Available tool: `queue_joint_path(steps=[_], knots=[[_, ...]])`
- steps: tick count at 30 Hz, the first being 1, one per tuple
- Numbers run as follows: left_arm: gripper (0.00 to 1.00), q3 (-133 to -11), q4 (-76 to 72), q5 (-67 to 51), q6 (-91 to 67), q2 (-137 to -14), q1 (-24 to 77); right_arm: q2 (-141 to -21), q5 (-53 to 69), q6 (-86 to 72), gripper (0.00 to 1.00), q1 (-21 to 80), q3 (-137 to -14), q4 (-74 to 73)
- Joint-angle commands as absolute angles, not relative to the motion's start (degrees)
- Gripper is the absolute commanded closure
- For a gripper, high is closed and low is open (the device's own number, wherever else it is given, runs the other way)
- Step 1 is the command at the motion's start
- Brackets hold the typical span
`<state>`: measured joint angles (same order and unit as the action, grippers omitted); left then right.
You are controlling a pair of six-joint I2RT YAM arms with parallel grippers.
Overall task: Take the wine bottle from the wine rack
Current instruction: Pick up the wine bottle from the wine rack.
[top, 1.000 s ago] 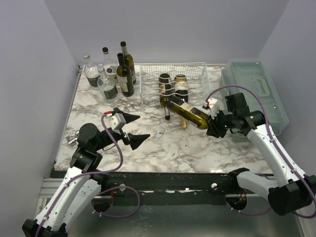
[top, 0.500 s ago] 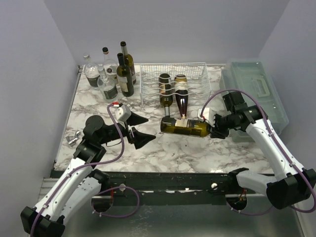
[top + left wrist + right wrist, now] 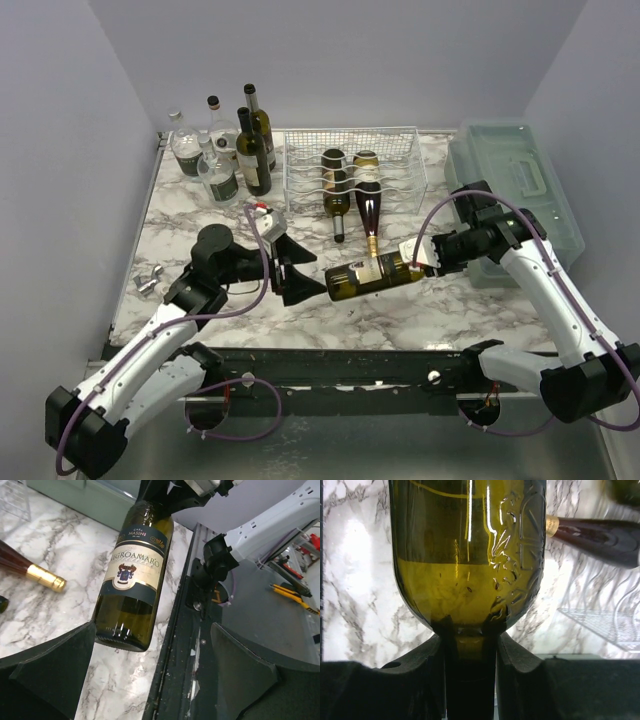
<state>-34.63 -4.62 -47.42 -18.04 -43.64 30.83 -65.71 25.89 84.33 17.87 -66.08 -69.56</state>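
- The wine bottle [image 3: 375,272] was right at the front of the wine rack [image 3: 300,165] a second ago, slanted, with its bottom end close to the wires
- Now it is clear of the rack, over the near part of the counter [image 3: 450,310], close to the arms
- The right end effector [image 3: 428,255] is closed tight on the bottle's thin neck; its wrist view shows both fingers pressed on the glass just below the shoulder
- The left end effector [image 3: 305,272] has moved in from the left and is wide open, holding nothing, with its two fingers on each side of the bottle's bottom end but not touching it
- This means the main job looks done: the bottle is off the rack, and what is left is likely to hand it over or put it down
- The bottle lies on its side, about flat
- Its long line runs left to right across the counter
- The fat bottom end points left, toward the open left end effector, and sits a bit nearer the arms; the neck points right
- The label faces up
- It seems to hang well above the counter, but the pictures do not show this for sure
- Two other bottles [image 3: 333,185] are in the rack, necks pointing forward
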Motion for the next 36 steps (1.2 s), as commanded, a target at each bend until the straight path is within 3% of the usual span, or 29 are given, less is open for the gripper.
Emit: queue_joint_path(steps=[1, 17, 36], knots=[[0.01, -38.71, -5.64, -50.33, -19.97, -48.93, 33.12, -65.19, 28.84, 93.37, 1.0, 18.91, -69.52, -68.95], [0.01, -45.4, -8.88, -48.77, -17.61, -67.39, 40.48, -65.65, 24.29, 104.42, 1.0, 24.03, -70.45, -68.66], [0.01, -51.05, -24.7, -47.11, -29.43, -84.18, 48.63, -62.76, 21.59, 109.34, 1.0, 29.08, -72.64, -68.03]])
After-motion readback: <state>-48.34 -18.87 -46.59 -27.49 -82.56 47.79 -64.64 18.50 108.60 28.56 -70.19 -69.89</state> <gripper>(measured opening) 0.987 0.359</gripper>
